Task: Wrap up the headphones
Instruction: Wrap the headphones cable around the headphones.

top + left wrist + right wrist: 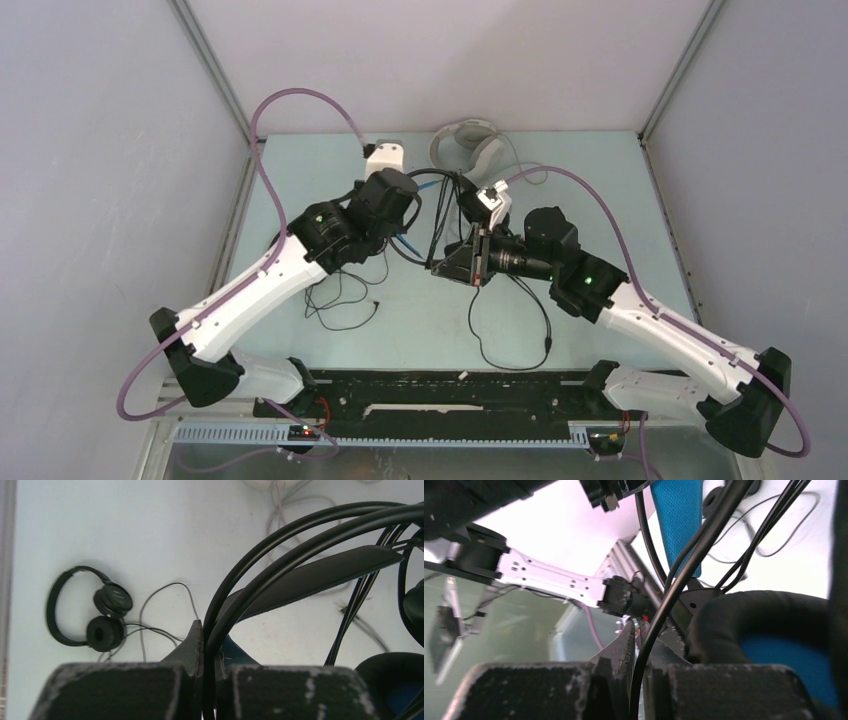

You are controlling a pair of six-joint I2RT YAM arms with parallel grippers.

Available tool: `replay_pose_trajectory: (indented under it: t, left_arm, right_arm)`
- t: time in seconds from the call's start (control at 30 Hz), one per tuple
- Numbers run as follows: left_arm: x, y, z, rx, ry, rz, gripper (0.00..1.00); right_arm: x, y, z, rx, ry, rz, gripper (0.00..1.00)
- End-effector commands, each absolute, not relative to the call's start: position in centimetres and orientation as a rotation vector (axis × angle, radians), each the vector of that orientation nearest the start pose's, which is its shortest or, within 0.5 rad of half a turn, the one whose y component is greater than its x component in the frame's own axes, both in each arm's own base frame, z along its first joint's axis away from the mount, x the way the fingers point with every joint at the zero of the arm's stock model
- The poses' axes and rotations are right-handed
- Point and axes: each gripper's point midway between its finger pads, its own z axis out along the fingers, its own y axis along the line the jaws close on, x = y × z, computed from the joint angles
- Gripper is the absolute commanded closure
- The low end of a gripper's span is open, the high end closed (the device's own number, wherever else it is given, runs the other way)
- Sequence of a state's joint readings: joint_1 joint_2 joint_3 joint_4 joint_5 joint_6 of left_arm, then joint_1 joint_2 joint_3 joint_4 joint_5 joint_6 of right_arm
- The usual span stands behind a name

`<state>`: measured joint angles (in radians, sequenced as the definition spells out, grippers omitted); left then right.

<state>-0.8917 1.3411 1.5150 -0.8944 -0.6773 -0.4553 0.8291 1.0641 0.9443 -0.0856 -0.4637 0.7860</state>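
Left hand pinches tight on the headband's black tubes; right hand clamps cord, so the black headphones hang between them above the desk, probably tensioned for winding.

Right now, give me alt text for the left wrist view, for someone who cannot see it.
The left gripper is shut on the thick black tubes of the bulky black headphones, arcing up and right over the flat headband. The small thin black headphones lie on the pale table at left.
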Motion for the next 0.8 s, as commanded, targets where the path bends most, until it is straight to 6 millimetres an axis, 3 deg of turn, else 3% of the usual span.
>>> replay_pose_trajectory:
  t: [0.0, 0.2, 0.4, 0.77]
  left_arm:
    - [29.7, -21.5, 35.3, -0.205, 1.957, -0.337, 1.00]
    - [29.8, -21.8, 36.2, -0.282, 1.929, -0.425, 1.00]
    - [29.8, -21.6, 36.5, -0.383, 1.915, -0.469, 1.00]
    - [28.9, -22.1, 39.4, -0.440, 1.842, -0.648, 1.00]
  right_arm:
    - [16.5, 31.8, 32.8, -0.512, 1.834, 1.317, 0.90]
    - [16.2, 31.1, 32.7, -0.560, 1.713, 1.203, 0.87]
    - [15.9, 31.1, 32.9, -0.576, 1.619, 1.199, 0.87]
    - [14.9, 32.0, 30.7, -0.707, 1.525, 1.075, 0.85]
